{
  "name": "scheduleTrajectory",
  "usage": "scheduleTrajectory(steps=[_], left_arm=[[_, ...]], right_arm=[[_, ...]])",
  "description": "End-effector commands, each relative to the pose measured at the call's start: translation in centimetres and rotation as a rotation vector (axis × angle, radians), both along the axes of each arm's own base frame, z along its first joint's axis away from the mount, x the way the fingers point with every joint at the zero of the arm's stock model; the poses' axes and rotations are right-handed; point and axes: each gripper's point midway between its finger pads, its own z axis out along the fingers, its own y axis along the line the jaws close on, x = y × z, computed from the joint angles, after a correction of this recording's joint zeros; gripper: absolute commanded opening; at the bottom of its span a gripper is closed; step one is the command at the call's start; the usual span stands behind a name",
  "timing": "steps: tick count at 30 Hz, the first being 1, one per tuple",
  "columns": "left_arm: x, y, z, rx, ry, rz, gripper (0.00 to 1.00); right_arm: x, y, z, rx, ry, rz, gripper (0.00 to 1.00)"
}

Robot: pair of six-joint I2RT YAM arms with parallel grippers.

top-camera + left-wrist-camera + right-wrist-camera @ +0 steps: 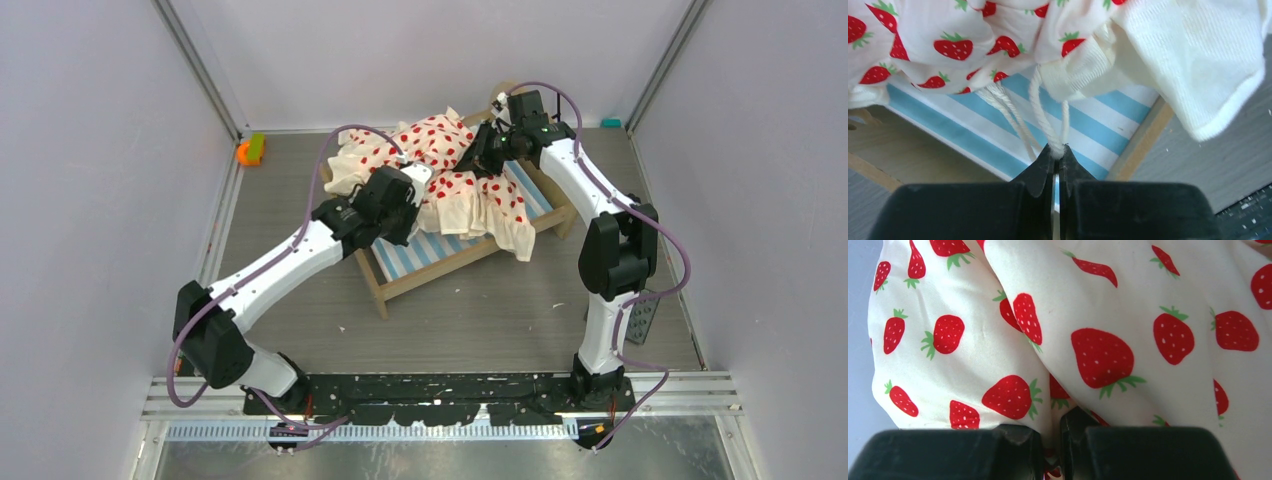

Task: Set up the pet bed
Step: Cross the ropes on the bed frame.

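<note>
While the bed [381, 287] stands slantwise on the far half of the counter [480, 320], about midway between its left and right edges, the striped mattress [420, 252] lies in the wooden frame with its near end bare. The cream bedding [440, 140], printed with red strawberries, is bunched over the far end of the mattress; one flap droops over the frame's near long side and another part spills onto the counter toward the far left corner. The left hand [1057, 155] is pressed together on a white cord [1040, 115] that hangs from the bedding's edge above the blue and white stripes. The right hand [1052, 435], near the far end board, has its fingers close together with a fold of the printed cloth pinched between them. A small orange and green object [250, 150] sits in the far left corner.
</note>
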Motion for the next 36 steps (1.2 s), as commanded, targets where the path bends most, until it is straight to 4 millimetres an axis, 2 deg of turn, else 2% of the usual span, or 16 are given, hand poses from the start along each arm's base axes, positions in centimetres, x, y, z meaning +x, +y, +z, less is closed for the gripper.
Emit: scheduleTrajectory(steps=[1,8,16,20,22,24,27,31,36], left_arm=[[-2.9,0.6,1.4,-0.017,0.116,-0.021,0.00],[-4.9,-0.2,3.8,-0.047,0.226,-0.074,0.00],[-6.1,-0.5,7.0,-0.126,0.257,-0.099,0.02],[-6.8,-0.4,8.2,-0.140,0.267,-0.122,0.06],[-6.7,0.0,8.0,-0.126,0.271,-0.116,0.07],[-6.4,0.4,7.4,-0.114,0.288,-0.099,0.06],[-5.3,0.6,6.6,-0.124,0.308,-0.079,0.01],[-3.1,0.9,6.8,-0.183,0.321,-0.044,0.00],[0.1,1.1,9.0,-0.262,0.292,-0.021,0.00]], right_arm=[[0.7,-0.3,1.8,0.013,-0.058,-0.003,0.18],[0.8,-0.3,1.5,0.011,-0.053,-0.005,0.18],[1.0,-0.3,1.1,0.003,-0.052,-0.004,0.18],[1.1,-0.5,1.0,-0.009,-0.058,-0.009,0.27],[1.1,-0.6,1.0,-0.016,-0.065,-0.012,0.37],[1.1,-0.9,1.3,-0.027,-0.078,-0.019,0.46],[0.7,-1.4,3.1,-0.043,-0.135,-0.027,0.57],[-0.3,-2.5,5.8,-0.071,-0.219,-0.055,0.61],[-2.6,-3.7,8.4,-0.081,-0.307,-0.071,0.61]])
